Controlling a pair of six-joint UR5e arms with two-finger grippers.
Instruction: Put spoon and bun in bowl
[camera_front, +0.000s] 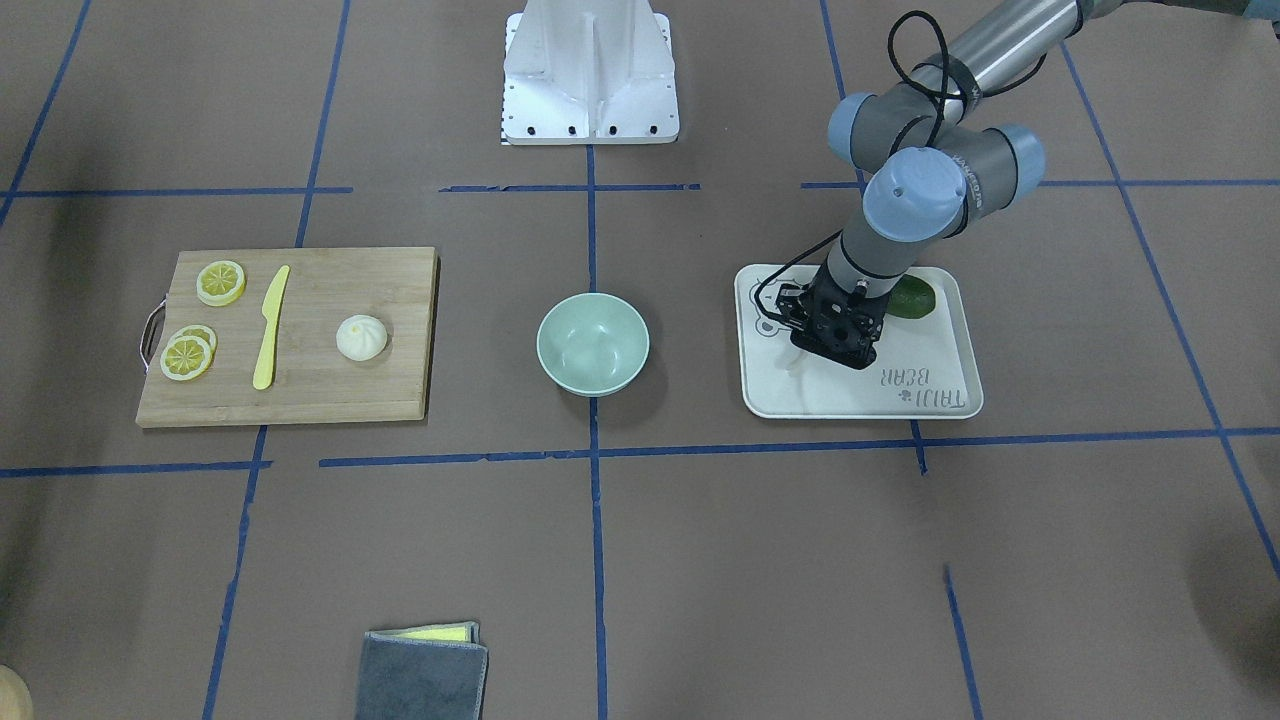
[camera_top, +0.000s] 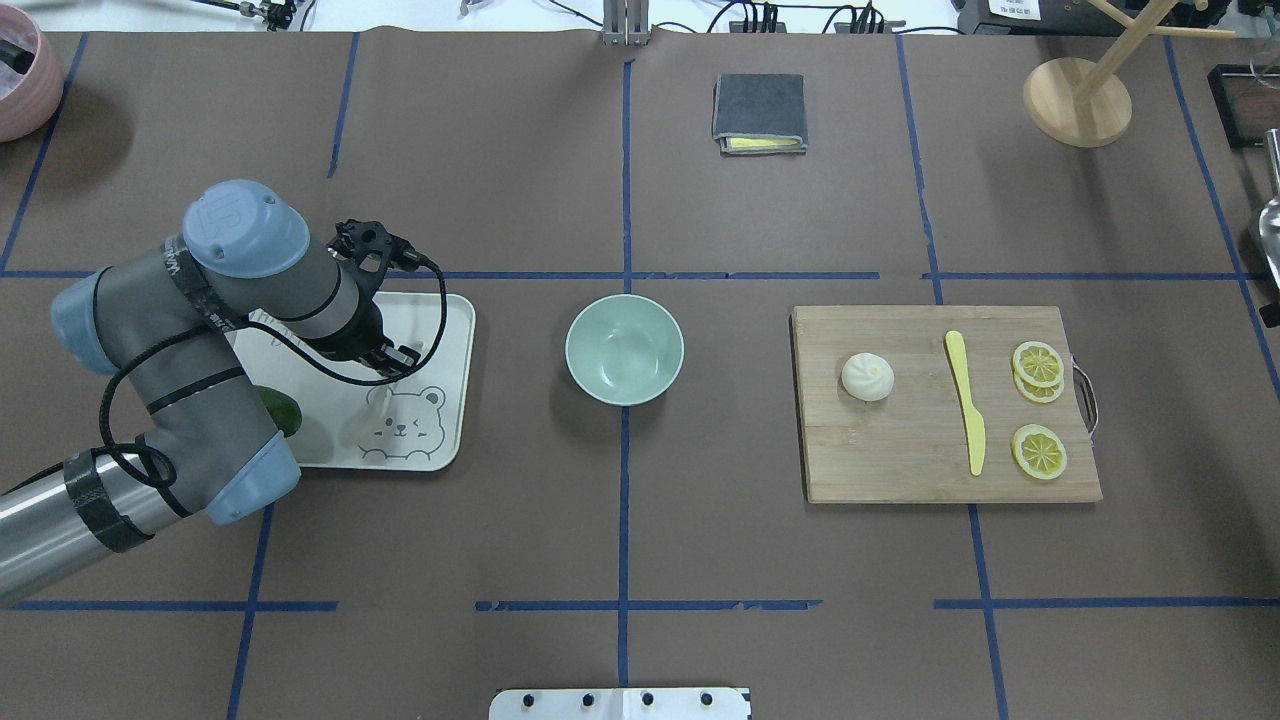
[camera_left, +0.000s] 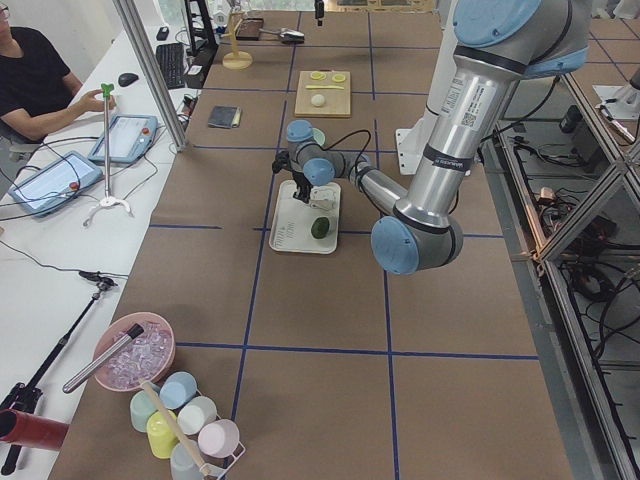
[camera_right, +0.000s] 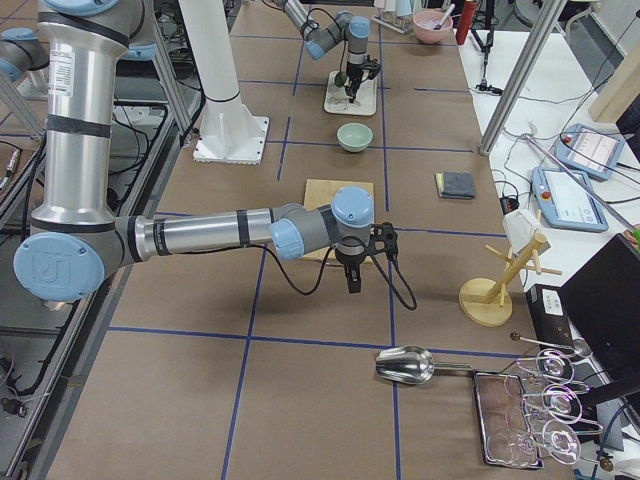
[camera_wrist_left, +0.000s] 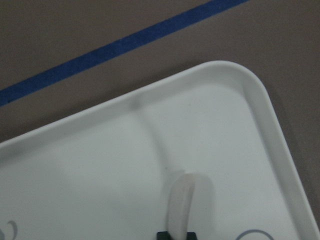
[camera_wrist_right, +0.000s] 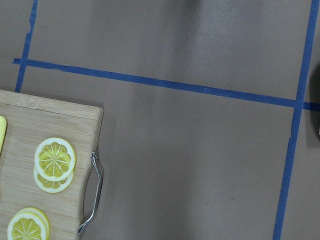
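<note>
The mint-green bowl (camera_top: 624, 349) stands empty in the middle of the table. The white bun (camera_top: 867, 377) sits on the wooden cutting board (camera_top: 900, 460), to the bowl's right. My left gripper (camera_top: 385, 365) is over the white bear tray (camera_top: 440, 320), to the bowl's left. In the left wrist view its fingertips are closed on the beige spoon (camera_wrist_left: 181, 200), which points down at the tray (camera_wrist_left: 100, 165). I cannot tell whether the spoon touches the tray. My right gripper (camera_right: 352, 280) shows only in the two side views, beyond the board's handle end. It is open.
A yellow plastic knife (camera_top: 966, 400) and lemon slices (camera_top: 1038, 362) lie on the board. A green avocado (camera_front: 915, 298) sits on the tray under the left arm. A folded grey cloth (camera_top: 759, 112) and a wooden stand (camera_top: 1077, 100) are at the far side.
</note>
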